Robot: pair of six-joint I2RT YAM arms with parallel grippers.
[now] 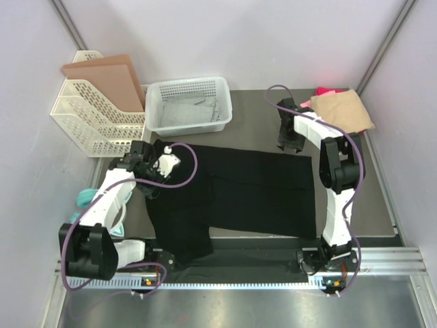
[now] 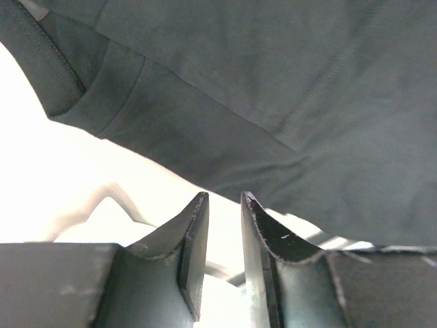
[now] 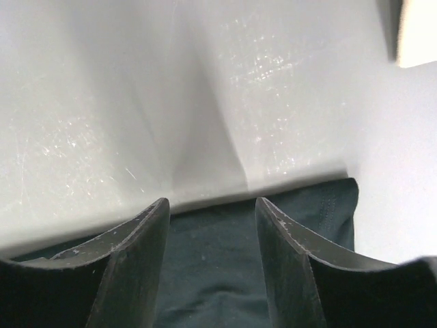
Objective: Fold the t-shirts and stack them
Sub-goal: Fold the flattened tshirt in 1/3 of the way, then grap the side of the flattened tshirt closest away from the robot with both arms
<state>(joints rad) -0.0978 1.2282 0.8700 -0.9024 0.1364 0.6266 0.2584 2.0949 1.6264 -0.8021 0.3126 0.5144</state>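
Across the middle of the table (image 1: 374, 205) lies the black t-shirt (image 1: 259, 191), spread flat, with one part reaching toward the near-left edge. At the far-right corner the tan t-shirt (image 1: 345, 109) rests in a loose pile on top of the pink t-shirt (image 1: 326, 91), of which only a sliver shows; both lie well apart from the black one.

Left gripper (image 2: 224, 197) — seen from its wrist camera, the two fingers (image 2: 194, 260) stand a narrow gap apart with bright background showing between them and no cloth in the gap. A hemmed edge of the black t-shirt passes just beyond the fingertips. In the overhead view this arm sits at the shirt's far-left corner.

Right gripper (image 3: 212, 201) — the jaws are parted wider and grip nothing. Black fabric fills the space between and beneath them, and a corner of the shirt shows just to one side. Whether the fingertips touch the cloth cannot be told. Overhead, this arm hangs over the shirt's far-right corner.

Beyond the shirt stands a white mesh basket (image 1: 191, 126). To its left a white rack (image 1: 85, 126) holds brown cardboard sheets (image 1: 106, 72).
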